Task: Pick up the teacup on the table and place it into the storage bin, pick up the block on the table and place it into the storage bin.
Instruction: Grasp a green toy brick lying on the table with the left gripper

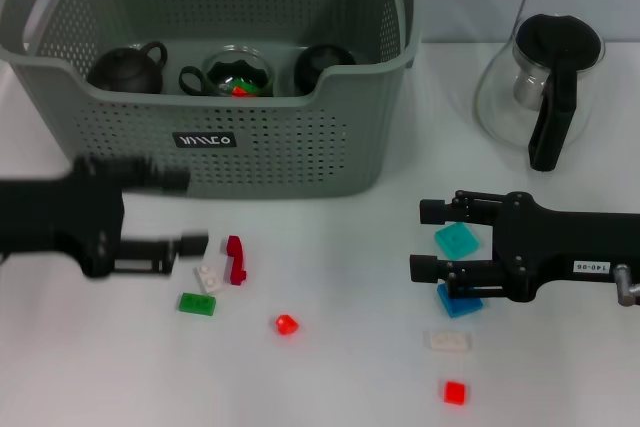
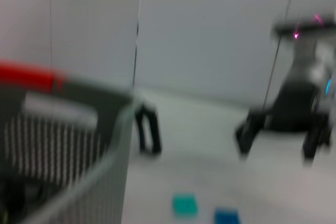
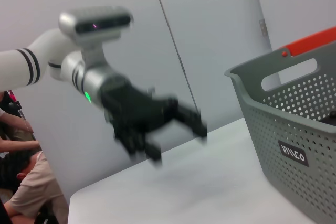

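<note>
Head view: left gripper (image 1: 190, 212) open beside storage bin (image 1: 300, 152)

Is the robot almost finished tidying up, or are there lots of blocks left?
Partly done. The storage bin already holds dark teacups. Nothing is in hand: the left gripper and right gripper are both open and empty. Left on the table: the teal block, dark red block, green block and several others.
</note>
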Action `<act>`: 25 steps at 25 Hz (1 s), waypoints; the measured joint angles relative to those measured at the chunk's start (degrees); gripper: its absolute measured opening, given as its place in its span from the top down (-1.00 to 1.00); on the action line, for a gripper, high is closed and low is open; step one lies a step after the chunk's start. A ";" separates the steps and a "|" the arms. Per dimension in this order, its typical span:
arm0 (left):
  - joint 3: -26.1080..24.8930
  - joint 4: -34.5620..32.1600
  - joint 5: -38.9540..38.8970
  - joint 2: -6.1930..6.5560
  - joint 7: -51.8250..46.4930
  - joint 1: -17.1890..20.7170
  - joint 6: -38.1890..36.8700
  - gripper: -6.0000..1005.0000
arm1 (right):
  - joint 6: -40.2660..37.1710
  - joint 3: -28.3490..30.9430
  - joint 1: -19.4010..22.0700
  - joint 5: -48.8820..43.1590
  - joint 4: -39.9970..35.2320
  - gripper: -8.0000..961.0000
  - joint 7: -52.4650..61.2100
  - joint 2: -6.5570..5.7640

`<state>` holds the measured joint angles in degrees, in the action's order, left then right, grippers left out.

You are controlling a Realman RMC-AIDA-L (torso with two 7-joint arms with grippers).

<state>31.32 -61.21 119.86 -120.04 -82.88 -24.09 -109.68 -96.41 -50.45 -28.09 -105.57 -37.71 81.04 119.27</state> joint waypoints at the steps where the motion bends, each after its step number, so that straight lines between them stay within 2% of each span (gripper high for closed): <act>1: 0.19 0.35 2.76 -0.34 1.84 0.25 1.25 -0.51 | 0.00 0.00 -0.02 0.00 0.00 -0.74 0.00 0.00; 3: 0.34 1.98 7.35 -1.50 5.35 0.84 5.58 -0.50 | 0.00 0.00 -0.03 0.00 0.00 -0.74 0.00 0.00; 12: 3.90 7.32 11.96 -3.15 9.08 1.47 17.83 -0.46 | 0.06 0.00 -0.03 0.01 0.00 -0.74 0.09 0.00; 18: 5.56 8.95 13.21 -4.07 10.67 1.61 22.16 -0.44 | 0.09 0.00 0.05 0.02 0.00 -0.74 0.09 0.00; 23: 6.17 10.42 13.57 -4.15 12.19 1.98 24.80 -0.13 | 0.09 0.00 0.14 0.11 0.00 -0.74 0.12 0.07; 25: 6.23 10.94 13.72 -4.16 12.87 2.12 25.59 -0.13 | 0.09 0.00 0.13 0.11 0.00 -0.74 0.17 0.07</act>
<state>37.55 -50.27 133.58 -124.19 -70.02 -21.97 -84.09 -96.32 -50.45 -27.97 -105.46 -37.71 81.21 119.35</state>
